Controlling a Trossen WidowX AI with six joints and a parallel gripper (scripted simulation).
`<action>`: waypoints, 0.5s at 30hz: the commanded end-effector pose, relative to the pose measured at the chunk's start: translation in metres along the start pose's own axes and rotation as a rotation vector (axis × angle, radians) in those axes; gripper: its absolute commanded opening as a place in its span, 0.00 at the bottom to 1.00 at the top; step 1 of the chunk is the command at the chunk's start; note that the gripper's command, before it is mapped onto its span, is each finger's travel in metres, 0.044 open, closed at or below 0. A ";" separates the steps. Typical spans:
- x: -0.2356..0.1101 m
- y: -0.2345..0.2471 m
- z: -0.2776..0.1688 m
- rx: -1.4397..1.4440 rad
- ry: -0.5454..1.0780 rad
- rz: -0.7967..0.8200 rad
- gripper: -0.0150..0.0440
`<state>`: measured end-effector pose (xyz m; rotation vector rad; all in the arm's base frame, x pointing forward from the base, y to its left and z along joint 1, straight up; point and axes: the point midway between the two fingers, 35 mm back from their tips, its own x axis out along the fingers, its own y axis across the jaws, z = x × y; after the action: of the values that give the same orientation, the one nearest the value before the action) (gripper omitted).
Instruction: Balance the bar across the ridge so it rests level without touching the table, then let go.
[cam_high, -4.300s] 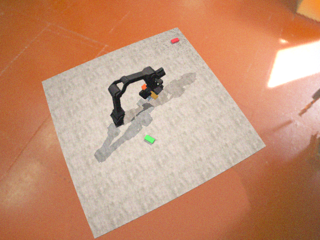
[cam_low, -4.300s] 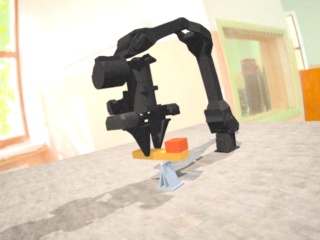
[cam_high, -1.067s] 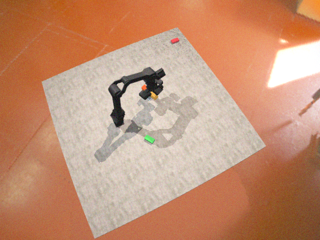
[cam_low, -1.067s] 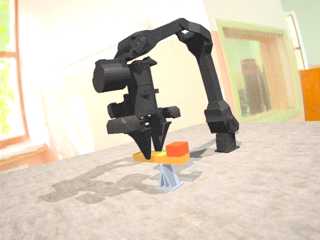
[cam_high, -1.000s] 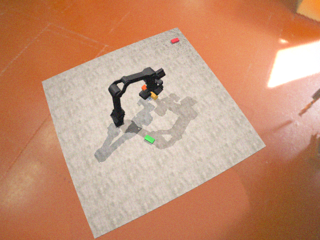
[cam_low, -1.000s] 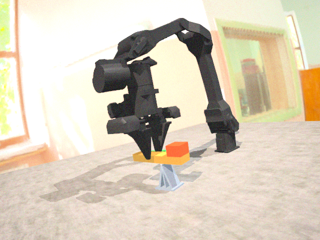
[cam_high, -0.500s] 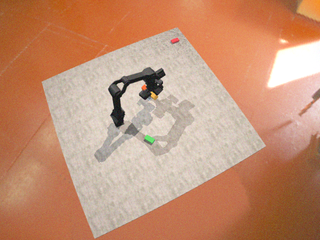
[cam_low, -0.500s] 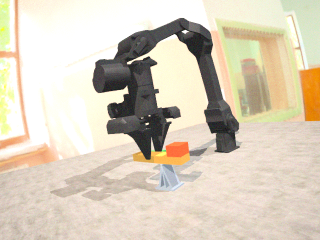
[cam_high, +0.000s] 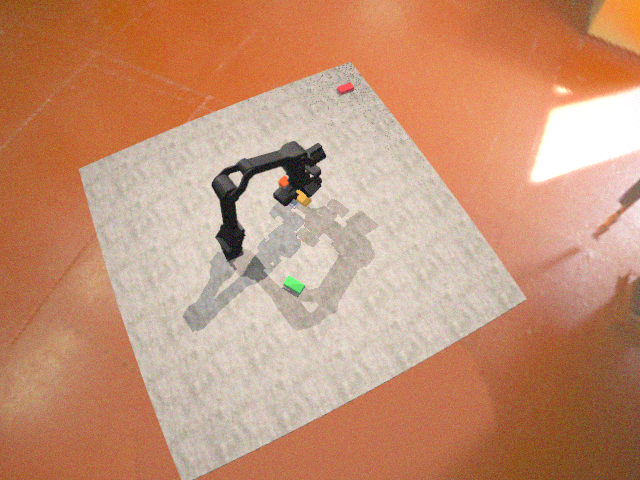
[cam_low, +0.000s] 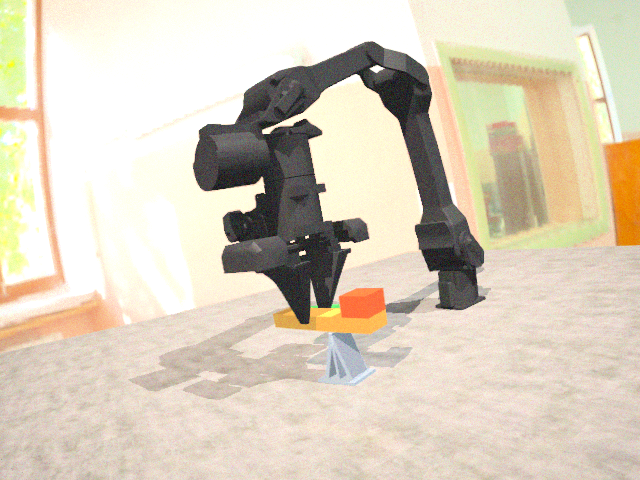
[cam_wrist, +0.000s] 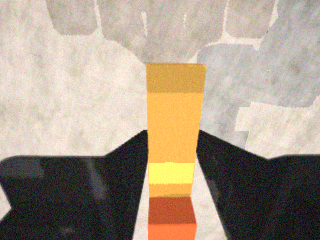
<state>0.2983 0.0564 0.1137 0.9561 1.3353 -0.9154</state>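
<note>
Bar (cam_low: 351, 322), orange-yellow with a red-orange block (cam_low: 362, 302) fixed on one end, lies across the top of the grey ridge (cam_low: 345, 360), and we see it sitting roughly level with both ends off the mottled grey surface (cam_low: 516, 372). Our end effector (cam_low: 309, 304) is clenched on the bar on the side away from the block, its dark fingers flanking it in the wrist view. From above, a green block (cam_high: 293, 284) and a red block (cam_high: 345, 87) lie well apart from the arm.

Top: high, far, oblique. Exterior: low, near. Wrist: downward, close. All share bar (cam_low: 330, 321).
</note>
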 end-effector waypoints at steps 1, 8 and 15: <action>0.002 -0.001 0.000 0.003 -0.001 -0.003 0.25; 0.003 -0.001 0.000 0.003 -0.001 -0.003 0.25; 0.004 -0.001 0.000 0.003 -0.001 -0.003 0.25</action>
<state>0.2983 0.0564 0.1129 0.9567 1.3346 -0.9150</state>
